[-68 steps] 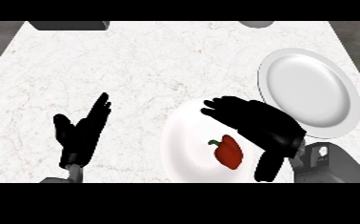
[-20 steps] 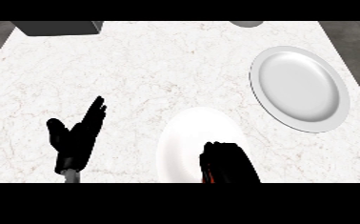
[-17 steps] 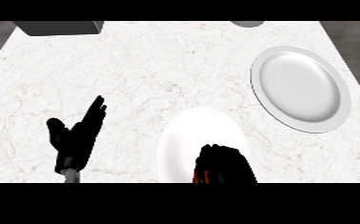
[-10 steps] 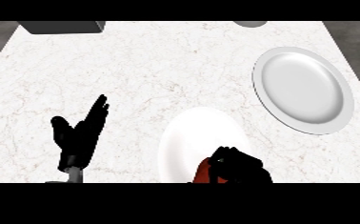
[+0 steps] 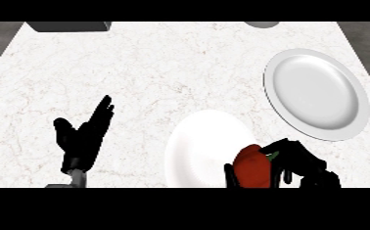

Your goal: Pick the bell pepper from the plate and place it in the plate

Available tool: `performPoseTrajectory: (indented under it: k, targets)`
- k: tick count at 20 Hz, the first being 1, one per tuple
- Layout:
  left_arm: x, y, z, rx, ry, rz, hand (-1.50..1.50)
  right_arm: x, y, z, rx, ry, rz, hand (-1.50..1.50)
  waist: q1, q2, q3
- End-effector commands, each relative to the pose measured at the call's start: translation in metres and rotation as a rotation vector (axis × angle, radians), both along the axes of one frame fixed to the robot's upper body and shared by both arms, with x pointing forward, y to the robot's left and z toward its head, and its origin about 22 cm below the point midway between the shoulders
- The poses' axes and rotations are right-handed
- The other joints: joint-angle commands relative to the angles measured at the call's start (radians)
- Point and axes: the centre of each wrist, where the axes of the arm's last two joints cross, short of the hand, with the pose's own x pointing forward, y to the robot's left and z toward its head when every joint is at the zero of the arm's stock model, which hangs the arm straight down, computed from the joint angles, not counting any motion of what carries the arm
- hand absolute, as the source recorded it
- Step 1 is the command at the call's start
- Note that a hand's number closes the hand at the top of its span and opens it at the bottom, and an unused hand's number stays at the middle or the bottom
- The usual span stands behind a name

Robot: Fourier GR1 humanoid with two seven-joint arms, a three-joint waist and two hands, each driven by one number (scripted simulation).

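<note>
Since the earlier frame the bell pepper (image 5: pixel 251 168) has moved to the right, red against the near plate's (image 5: pixel 198 148) right rim; head view: the right hand (image 5: pixel 296 164) curls its fingers round the pepper at the lower edge; the left hand (image 5: pixel 83 136) rests with fingers straight at the left; the far plate (image 5: pixel 314 93) lies at the counter's (image 5: pixel 159 72) right

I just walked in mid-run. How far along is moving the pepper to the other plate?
Done: the right hand has closed round the red bell pepper at the near plate. In hand: lifting it away. Left: carry it to the grey plate, which holds nothing. The left hand rests open.
</note>
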Motion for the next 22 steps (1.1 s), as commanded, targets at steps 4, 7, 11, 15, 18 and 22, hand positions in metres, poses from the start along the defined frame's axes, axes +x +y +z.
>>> performPoseTrajectory:
  k: [4,7,11,15,18,22]
  targets:
    - [0.001,-0.011,-0.015,-0.001,0.072,-0.004,0.0,0.048,-0.078,-0.019,0.001,-0.087,-0.141,1.5,0.007,0.01,-0.006]
    - [-0.009,0.0,-0.009,-0.005,0.085,0.011,0.0,0.056,-0.108,-0.033,-0.009,-0.138,-0.245,1.5,0.008,0.007,-0.006]
    - [0.002,-0.001,-0.019,-0.01,0.078,-0.018,0.0,0.112,-0.141,-0.029,0.031,-0.146,-0.258,1.5,0.014,0.01,-0.007]
    - [0.002,-0.007,-0.008,0.012,0.059,-0.009,0.0,0.137,-0.189,-0.042,0.015,-0.147,-0.257,1.5,0.019,0.01,-0.006]
    - [0.002,-0.023,-0.008,0.001,0.051,-0.023,0.0,0.159,-0.196,-0.062,-0.01,-0.124,-0.246,1.5,0.023,0.011,-0.006]
    - [0.0,-0.012,-0.011,-0.001,0.062,-0.02,0.0,0.195,-0.228,-0.039,0.019,-0.141,-0.255,1.5,0.029,0.012,-0.006]
